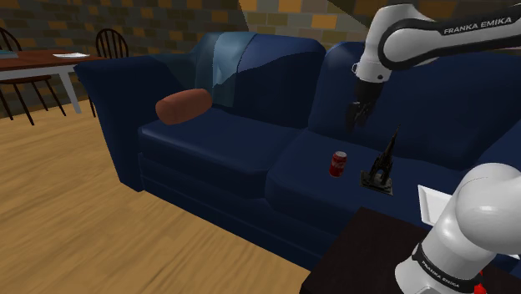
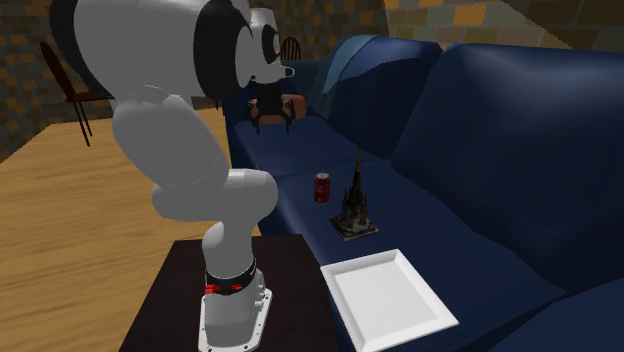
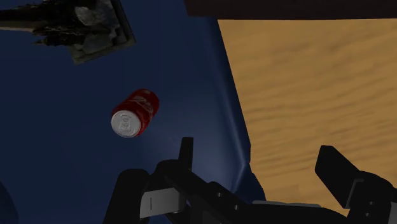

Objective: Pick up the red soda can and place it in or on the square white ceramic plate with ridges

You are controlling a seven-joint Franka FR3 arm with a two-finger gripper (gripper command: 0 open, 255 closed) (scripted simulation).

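Gripper: the all-black gripper (image 1: 359, 116) hangs in the air in front of the sofa's backrest, up and off to the shoulder view's right of the can, touching nothing.
Fingers: spread wide in the wrist view, with nothing between them.
Can: the red soda can (image 1: 338, 164) stands upright on the navy sofa (image 1: 209, 138) seat, close to the front edge.
Neighbour: a dark spiky figurine (image 1: 380, 167) on a square base sits just beside the can but isn't touching it.
Plate: the square white plate (image 2: 385, 298) lies flat on the same seat next to the dark stand (image 2: 175, 295). It's well apart from the can, with the figurine in between.
Other stuff: brown cushion (image 1: 184, 106), teal blanket (image 1: 225, 63), wood floor (image 1: 75, 217).
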